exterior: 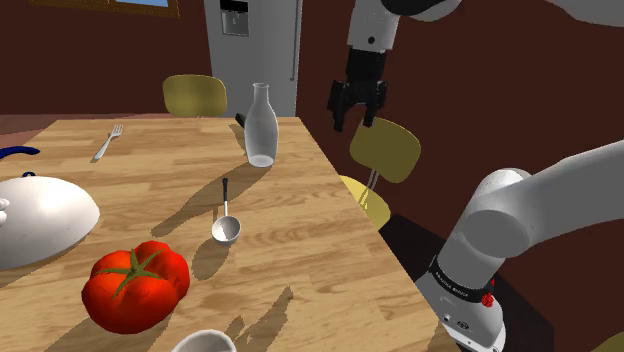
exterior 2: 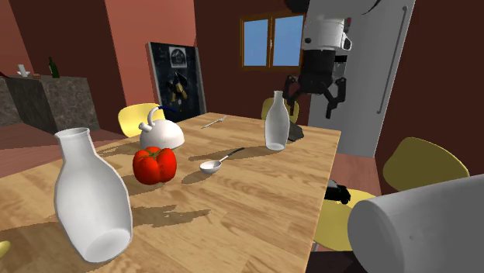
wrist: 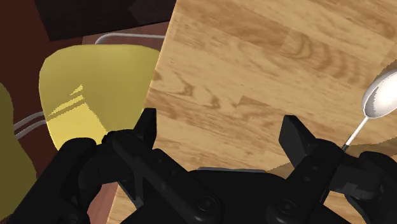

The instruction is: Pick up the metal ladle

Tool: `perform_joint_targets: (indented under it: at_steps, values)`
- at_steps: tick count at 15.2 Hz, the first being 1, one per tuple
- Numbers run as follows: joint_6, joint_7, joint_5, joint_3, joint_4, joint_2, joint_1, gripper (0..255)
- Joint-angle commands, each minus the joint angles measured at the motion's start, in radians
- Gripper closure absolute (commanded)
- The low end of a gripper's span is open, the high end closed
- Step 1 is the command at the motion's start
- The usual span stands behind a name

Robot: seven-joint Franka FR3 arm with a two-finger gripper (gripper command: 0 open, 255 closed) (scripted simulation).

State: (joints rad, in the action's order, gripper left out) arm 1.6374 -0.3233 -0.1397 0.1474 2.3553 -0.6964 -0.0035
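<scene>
The metal ladle [exterior: 224,222] lies flat on the wooden table [exterior: 300,250], its round silver bowl toward the front and its thin dark handle pointing to the glass bottle. It also lies mid-table in the second exterior view [exterior 2: 219,161], and its bowl [wrist: 380,97] sits off to one side of the fingers in the wrist view. My black gripper [exterior: 357,115] hangs open high above the table's edge, well away from the ladle, beside the bottle [exterior: 260,127]. In the wrist view the fingers [wrist: 146,127] stand wide apart with bare wood between them.
A large red tomato-like vegetable [exterior: 135,285], a white kettle [exterior: 35,220] and a fork [exterior: 108,141] share the table. A white vase [exterior 2: 89,198] stands at the near corner in the second exterior view. Yellow chairs [exterior: 385,150] stand along the table's side.
</scene>
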Motion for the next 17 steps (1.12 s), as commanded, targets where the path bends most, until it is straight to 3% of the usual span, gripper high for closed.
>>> perform_joint_targets:
  at_steps: [1, 10, 17]
  values:
    - [0.062, -0.055, -0.029, 0.04, 0.02, 0.031, 0.006, 0]
    - [0.307, -0.286, -0.096, 0.209, -0.01, 0.261, 0.01, 0]
    - [0.479, -0.491, -0.05, 0.327, -0.115, 0.506, -0.002, 0]
